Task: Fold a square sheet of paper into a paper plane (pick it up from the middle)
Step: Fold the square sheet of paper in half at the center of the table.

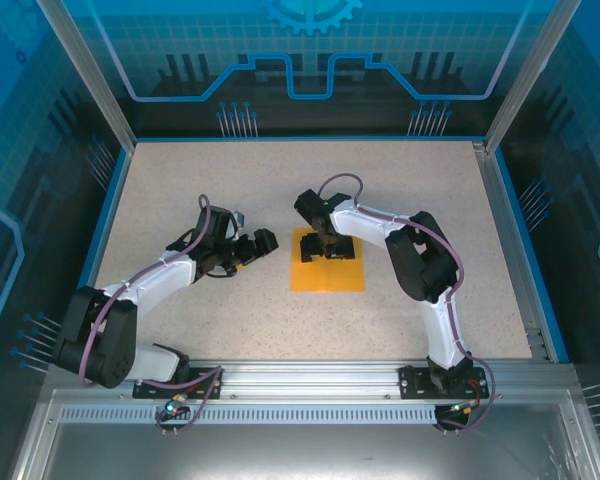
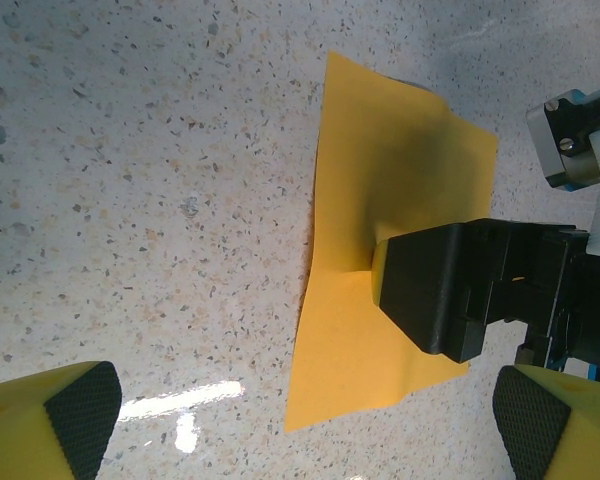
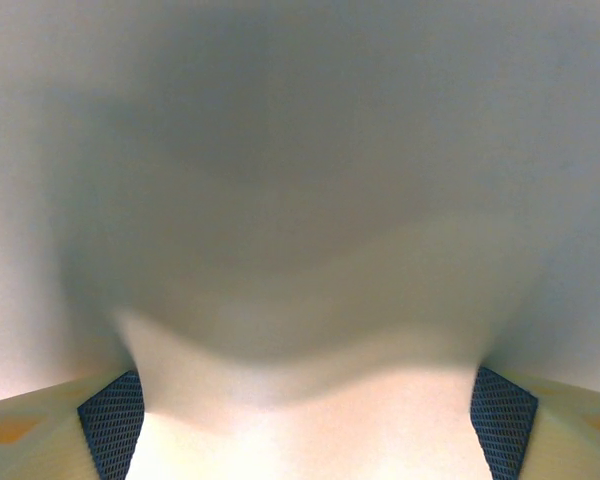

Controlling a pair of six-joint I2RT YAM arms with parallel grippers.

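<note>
Overhead view of a speckled beige surface (image 1: pixel 180 180) inside a blue-walled enclosure, with two robot arms mounted at the near edge.

On the left, the left gripper (image 1: pixel 248 250) hovers just beside the paper, its jaws spread wide and holding nothing, pointing toward the sheet.

At the centre lies the square sheet of paper (image 1: pixel 330 275), bright orange and mostly flat, sitting square to the surface and well apart from every border. The left wrist view shows it humped up slightly in the middle.

To the right of centre, the right gripper (image 1: pixel 330 247) points down onto the middle of the sheet. The right wrist view is blurred from closeness, but its two fingertips (image 3: pixel 110 425) stand far apart with pale paper bulging up between them: released, touching the sheet, nothing pinched yet.

The step in hand appears to be the pick-up from the middle, with no fold made. The next move likely calls for drawing the right jaws together on the raised hump without dragging the sheet sideways or crumpling it.

There is plenty of open surface on all sides. The near rail (image 1: pixel 310 375) and the blue border (image 1: pixel 108 215) are far off; the tightest spot is the gap between the two grippers.
</note>
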